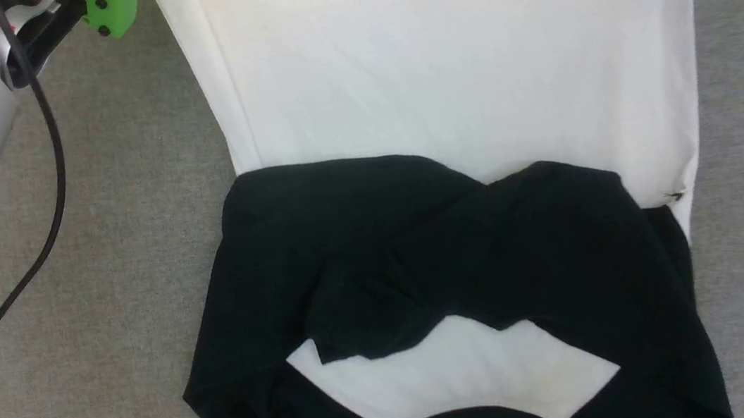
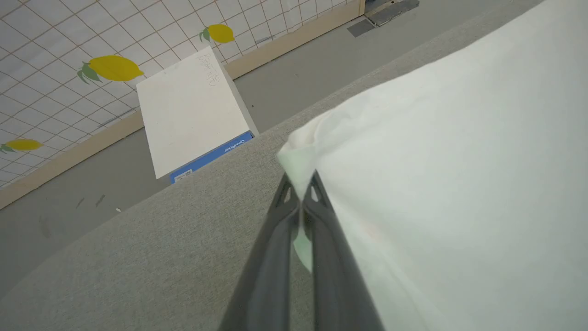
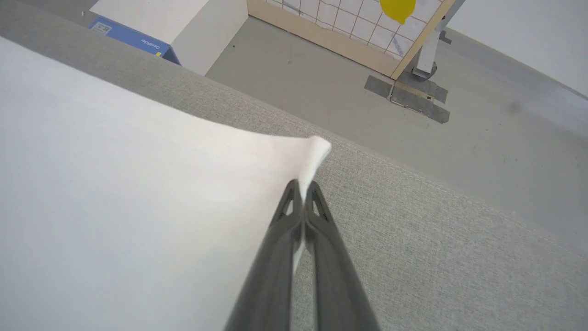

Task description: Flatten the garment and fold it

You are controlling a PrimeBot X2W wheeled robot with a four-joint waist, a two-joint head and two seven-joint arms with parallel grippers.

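The garment (image 1: 454,71) lies on the grey bench (image 1: 107,305), neckline nearest the robot, with its black sleeves (image 1: 420,253) crossed in a rumpled heap over the chest. The left fingers (image 2: 289,209) are pressed together on one hem corner and the right fingers (image 3: 291,214) on the other, each pinching only a small tip of cloth. A tug could slip a corner free. Uneven travel would likely skew the fold, and the lumpy sleeves could get trapped beneath.

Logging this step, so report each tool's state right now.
Left tool: closed, holding a white corner of the garment.
Right tool: closed, holding another white corner of the garment.
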